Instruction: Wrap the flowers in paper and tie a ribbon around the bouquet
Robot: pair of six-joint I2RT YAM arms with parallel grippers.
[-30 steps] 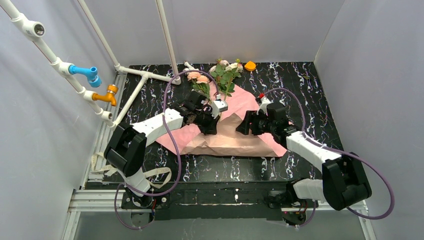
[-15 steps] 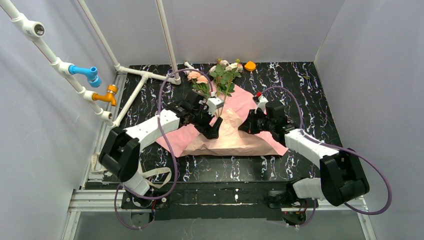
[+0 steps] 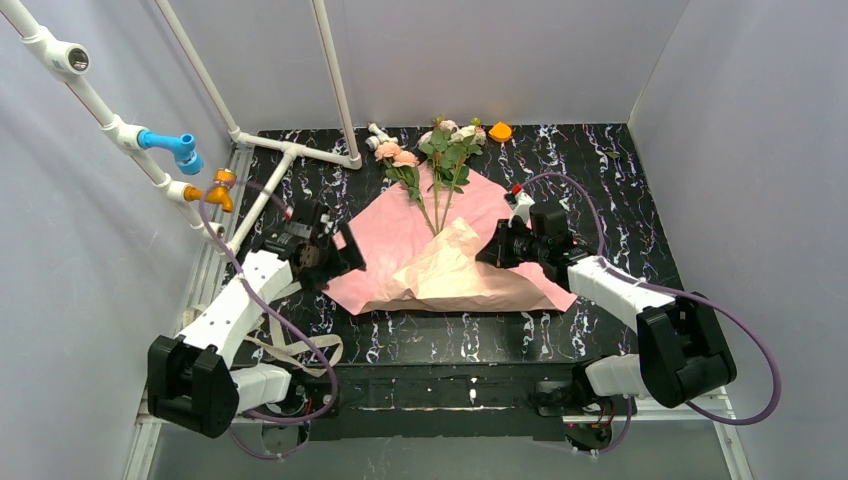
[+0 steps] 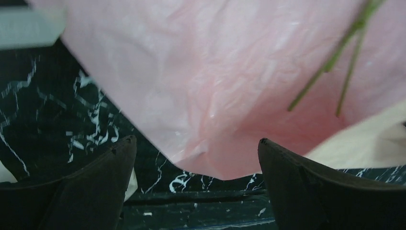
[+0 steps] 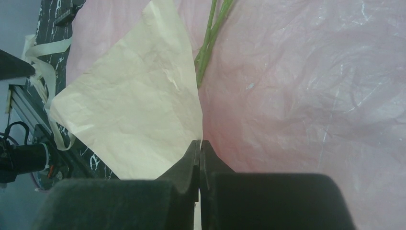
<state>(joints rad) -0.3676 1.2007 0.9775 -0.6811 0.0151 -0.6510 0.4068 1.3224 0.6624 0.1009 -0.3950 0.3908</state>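
Note:
The flowers (image 3: pixel 432 150) lie at the back of the table, their stems (image 5: pixel 208 38) running down onto the pink paper (image 3: pixel 478 208). A tan flap (image 3: pixel 450 272) of the paper is folded over the stem ends. My right gripper (image 3: pixel 490 252) is shut at the flap's right edge, and in the right wrist view my right gripper (image 5: pixel 199 142) pinches the paper where tan meets pink. My left gripper (image 3: pixel 348 262) stands open off the paper's left corner; in the left wrist view my left gripper (image 4: pixel 196 143) holds nothing, and the pink corner (image 4: pixel 210 158) lies just beyond it. The ribbon (image 3: pixel 305 350) trails over the front left edge.
White pipes (image 3: pixel 300 150) with a blue tap (image 3: pixel 178 146) and an orange tap (image 3: pixel 217 190) run along the left side. A small orange object (image 3: pixel 500 131) sits at the back. Grey walls close in the black marbled table (image 3: pixel 600 170).
My left gripper opened, let go of the paper flap and drew back to the left. My right gripper shut on the paper. The tan flap now lies over the stems.

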